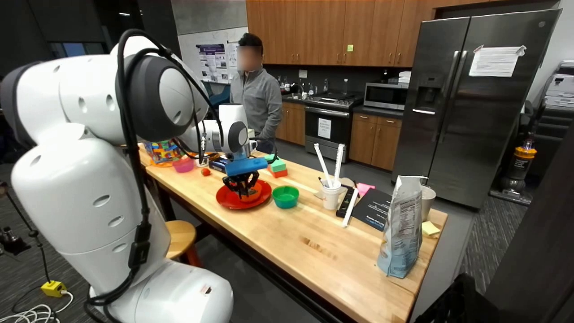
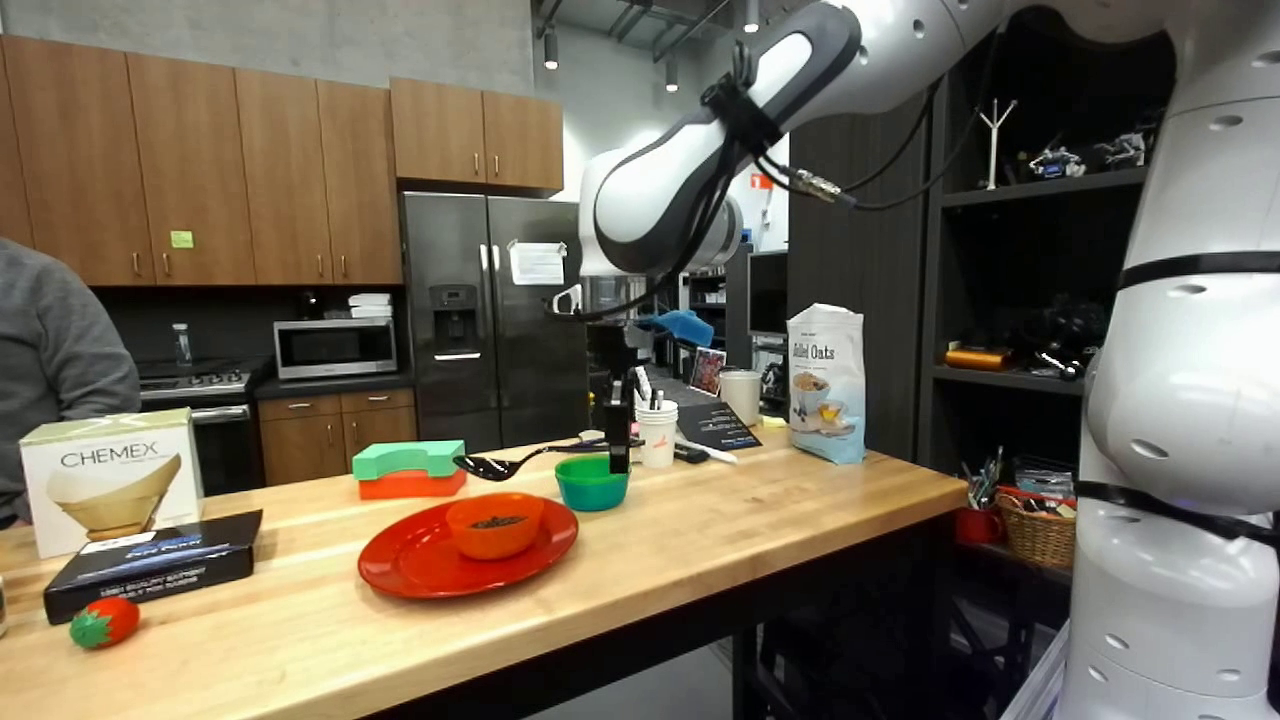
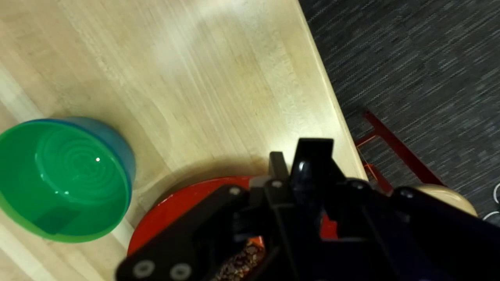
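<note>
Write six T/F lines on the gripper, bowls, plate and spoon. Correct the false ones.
1. The gripper is shut on the black spoon. True.
2. The orange bowl stands on the red plate. True.
3. The orange bowl is empty. False: dark bits lie in it.
4. The green bowl stands beside the red plate. True.
5. The black spoon lies in the green bowl. False: it is in the gripper, outside that bowl.
6. The red plate stands on edge. False: it lies flat on the table.
</note>
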Controlling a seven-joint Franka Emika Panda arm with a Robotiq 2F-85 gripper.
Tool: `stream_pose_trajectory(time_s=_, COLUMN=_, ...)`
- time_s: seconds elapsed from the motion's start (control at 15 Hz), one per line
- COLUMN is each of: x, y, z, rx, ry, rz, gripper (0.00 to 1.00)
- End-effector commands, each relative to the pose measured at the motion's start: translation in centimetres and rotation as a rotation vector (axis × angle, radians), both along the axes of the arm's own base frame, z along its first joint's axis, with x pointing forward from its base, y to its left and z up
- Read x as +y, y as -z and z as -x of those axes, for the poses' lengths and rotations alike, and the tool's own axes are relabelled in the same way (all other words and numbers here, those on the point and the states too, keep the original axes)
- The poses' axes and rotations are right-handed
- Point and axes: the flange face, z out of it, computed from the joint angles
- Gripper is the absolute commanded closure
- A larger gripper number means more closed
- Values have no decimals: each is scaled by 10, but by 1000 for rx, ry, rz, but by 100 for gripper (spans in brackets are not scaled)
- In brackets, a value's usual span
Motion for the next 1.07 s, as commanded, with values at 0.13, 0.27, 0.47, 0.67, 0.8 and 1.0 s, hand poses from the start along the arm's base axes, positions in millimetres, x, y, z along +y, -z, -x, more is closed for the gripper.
stream_pose_trajectory(time_s=0.13, x=-12, y=-10, z=-19, rx=-27, ry=33, rz=-36, gripper=94)
stream_pose_trajectory(time_s=0.27, x=-21, y=-4, z=-27, rx=-19, ry=59, rz=-35, gripper=94)
stream_pose_trajectory(time_s=0.47, x=-20, y=-1, z=-21, rx=-13, ry=54, rz=-17, gripper=76)
stream_pose_trajectory(time_s=0.67, x=-21, y=1, z=-23, rx=-11, ry=56, rz=-18, gripper=76)
stream_pose_trajectory(time_s=0.8, x=-20, y=0, z=-24, rx=-12, ry=55, rz=-19, gripper=76)
stream_pose_trajectory(time_s=1.0, x=-20, y=3, z=-25, rx=-8, ry=58, rz=-30, gripper=94)
